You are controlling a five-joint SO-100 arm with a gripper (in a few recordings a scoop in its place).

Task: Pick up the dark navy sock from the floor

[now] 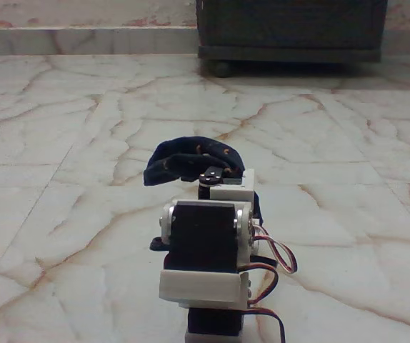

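Dark navy fabric bunches just past the arm's tip in the fixed view — the sock (191,158), draped up off the floor (62,143). We judge the grasp-and-lift step in hand; next comes a steady hold. The claw (208,175) is hidden — we cannot tell its opening. No readable writing.
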